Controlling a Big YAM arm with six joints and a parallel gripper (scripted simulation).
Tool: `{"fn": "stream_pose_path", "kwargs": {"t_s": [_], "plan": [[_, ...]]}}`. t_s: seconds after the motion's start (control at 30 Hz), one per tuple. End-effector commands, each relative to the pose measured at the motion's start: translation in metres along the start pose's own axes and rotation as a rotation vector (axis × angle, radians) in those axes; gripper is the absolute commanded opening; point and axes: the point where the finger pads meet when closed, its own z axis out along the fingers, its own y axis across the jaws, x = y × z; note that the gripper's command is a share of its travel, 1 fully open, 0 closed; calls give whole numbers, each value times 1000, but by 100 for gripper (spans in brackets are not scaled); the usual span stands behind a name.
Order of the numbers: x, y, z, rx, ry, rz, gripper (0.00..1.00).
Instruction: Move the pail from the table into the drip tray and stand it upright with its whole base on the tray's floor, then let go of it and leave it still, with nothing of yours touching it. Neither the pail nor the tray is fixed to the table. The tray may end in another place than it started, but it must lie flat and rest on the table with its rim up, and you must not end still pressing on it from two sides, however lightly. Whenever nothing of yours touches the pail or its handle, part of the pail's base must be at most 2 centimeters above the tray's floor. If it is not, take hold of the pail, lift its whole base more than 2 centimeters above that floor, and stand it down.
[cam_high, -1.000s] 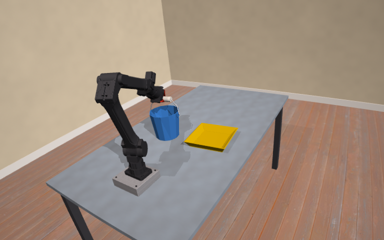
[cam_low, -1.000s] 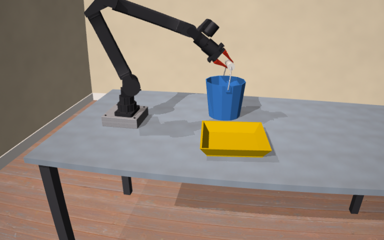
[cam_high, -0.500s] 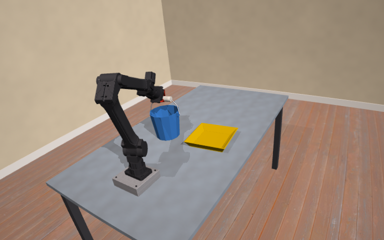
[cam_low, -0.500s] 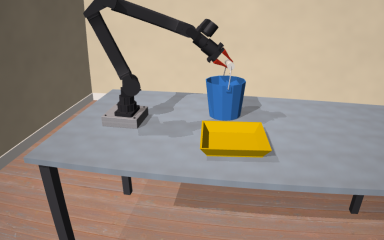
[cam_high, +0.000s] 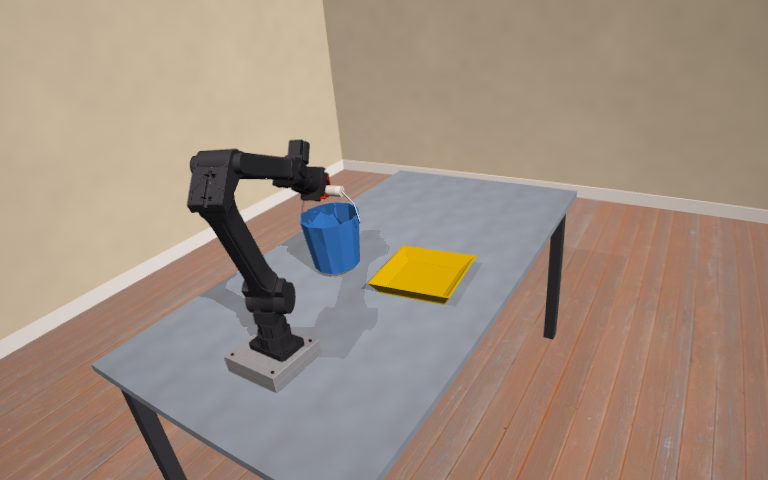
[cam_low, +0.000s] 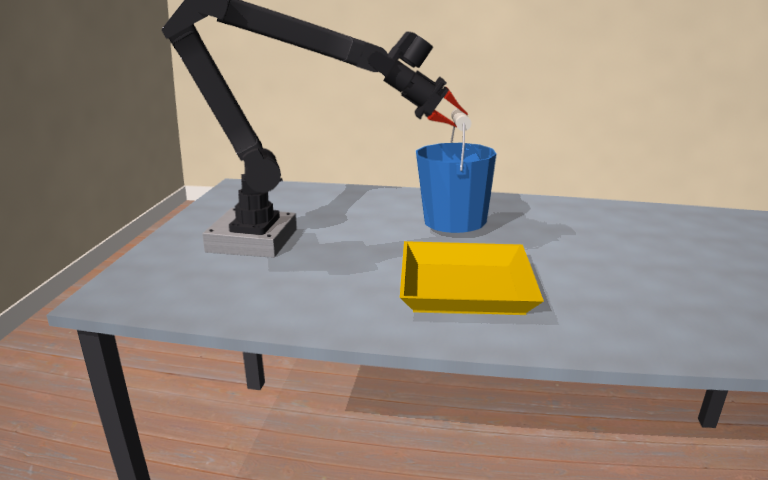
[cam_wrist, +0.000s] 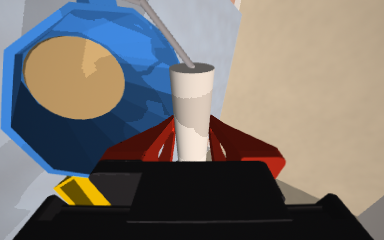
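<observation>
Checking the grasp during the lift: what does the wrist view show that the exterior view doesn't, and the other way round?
Wrist only: the red fingers clamping both sides of the white cylindrical handle grip, and the blue pail's tan floor. Exterior only: the pail upright behind the whole yellow drip tray, outside it, just above the grey table. Both: the gripper shut on the grip.

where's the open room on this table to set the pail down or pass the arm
The drip tray floor holds nothing. Bare table runs from the tray to the far end, and along the near edge. It is tight where the pail, hung from the fingers, is beside the tray's back rim.
</observation>
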Motion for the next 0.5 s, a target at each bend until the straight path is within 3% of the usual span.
{"fn": "stream_pose_path", "kwargs": {"t_s": [0.0, 0.47], "plan": [[-10, -74, -35, 192, -33, 24, 23], [-12, -88, -46, 245, -38, 26, 23]]}}
